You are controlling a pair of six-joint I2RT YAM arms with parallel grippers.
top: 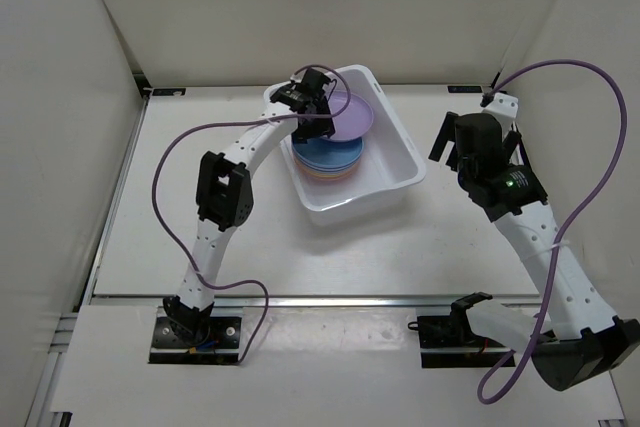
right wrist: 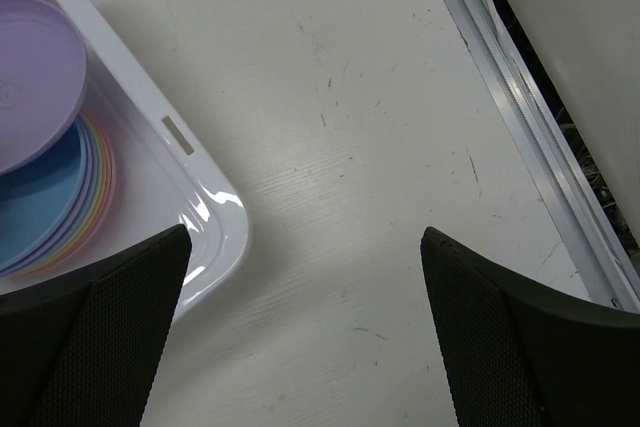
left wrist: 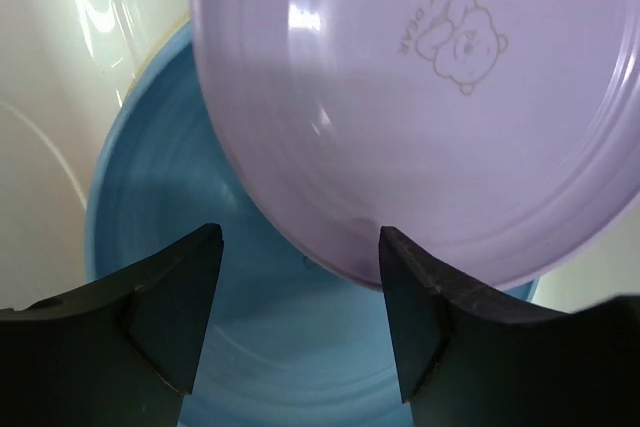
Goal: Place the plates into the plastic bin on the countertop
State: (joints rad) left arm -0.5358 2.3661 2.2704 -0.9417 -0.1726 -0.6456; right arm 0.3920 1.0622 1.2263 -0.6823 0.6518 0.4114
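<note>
The white desk (top: 400,247) carries only the plastic bin (top: 335,209), which sits at its middle. No plate shows anywhere on the desk outside the bin.

Inside the bin the plates (top: 328,159) lie stacked, a blue one uppermost and pink and yellow rims peeking out below. A purple plate (top: 352,115) leans tilted on the blue one, its far edge up toward the bin's back wall.

The left pincer (left wrist: 300,242) hangs just over the purple plate's near edge, closing, its fingers spread and gripping nothing. The right pincer (right wrist: 305,267) is likewise spread wide and empty, over bare desk beside the bin's corner.

The step in hand looks like the closing of the left pincer at the purple plate's edge. The next move probably calls for gripping the purple plate by the tilted rim. A light nudge may be needed if the purple plate is to lie flat.
</note>
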